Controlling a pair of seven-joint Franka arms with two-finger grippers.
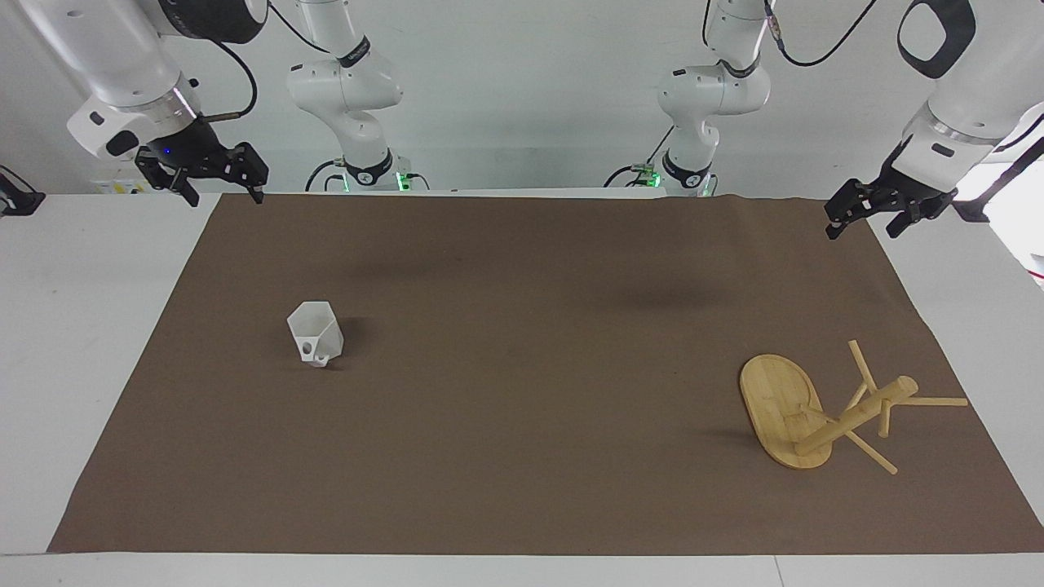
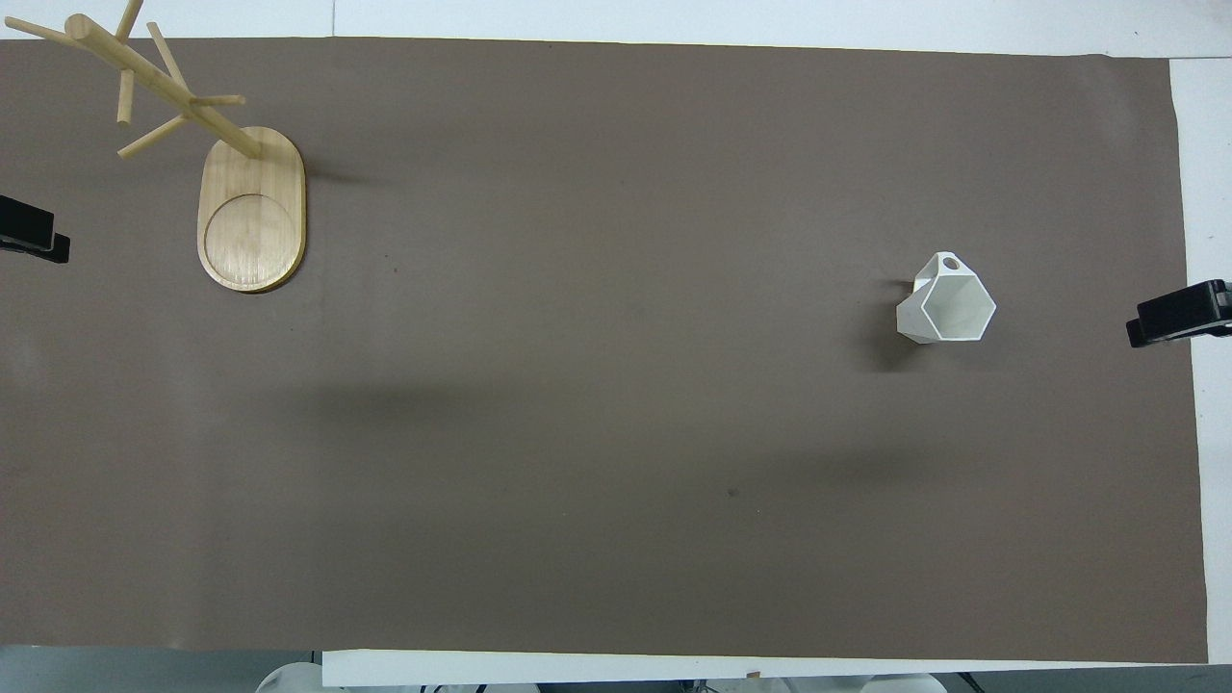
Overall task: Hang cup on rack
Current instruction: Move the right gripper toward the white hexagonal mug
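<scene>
Standing upright: faceted white plastic cup, handle at 6 o'clock | bamboo rack on brown mat | left tool, right tool spread

You see a plain white cup at the frame's left, a light bamboo rack with faint grain at lower right, a flat brown mat over the white surface, and black tools on white arms.

Probably a robotics lab; two white robot arms bolted by a brown-matted table.
</scene>
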